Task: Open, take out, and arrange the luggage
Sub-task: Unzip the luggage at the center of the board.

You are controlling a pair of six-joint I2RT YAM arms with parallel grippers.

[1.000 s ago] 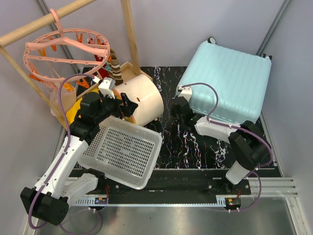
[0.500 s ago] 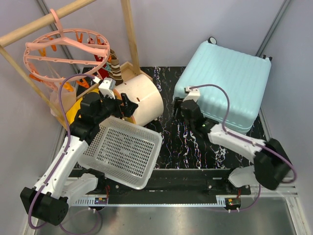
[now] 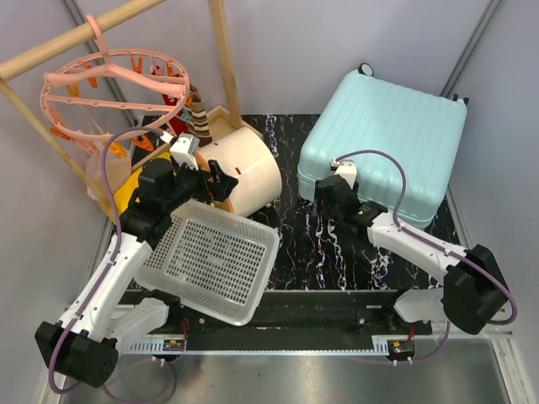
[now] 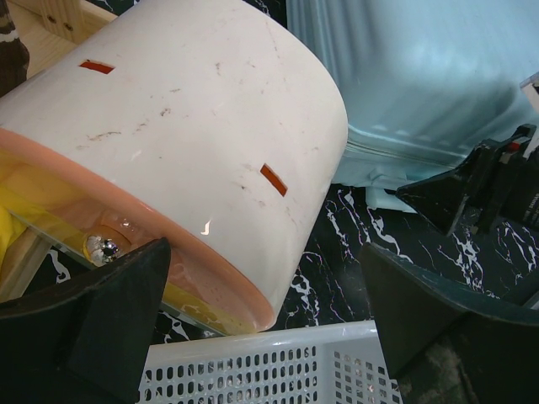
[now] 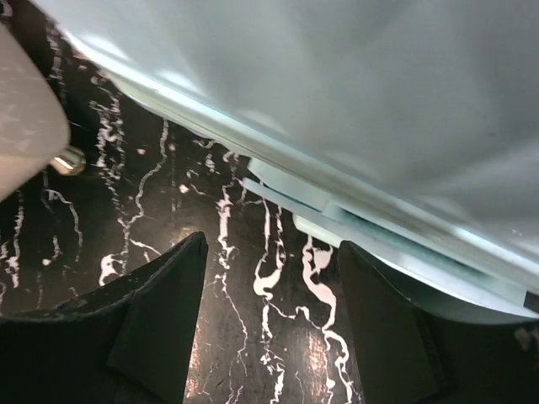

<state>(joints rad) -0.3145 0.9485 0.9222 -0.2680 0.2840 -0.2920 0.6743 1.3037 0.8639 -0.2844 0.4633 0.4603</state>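
The luggage (image 3: 387, 139) lies shut upper right, wheels (image 3: 364, 69) topmost; the right hand (image 3: 325, 195), spread apart and empty, faces its lower-left edge.

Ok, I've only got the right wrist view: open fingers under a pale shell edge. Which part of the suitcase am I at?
Observer: Your right gripper is at the near-left corner of the suitcase, which lies flat and closed, ribbed shell up.
Operator: Where are the wheels?
Observer: Along the far edge. One wheel shows at the far-left corner, on the opposite side from you.
Operator: And the other arm?
Observer: The left gripper is wide open and holds nothing. It is beside the cream box, over the far rim of the basket.
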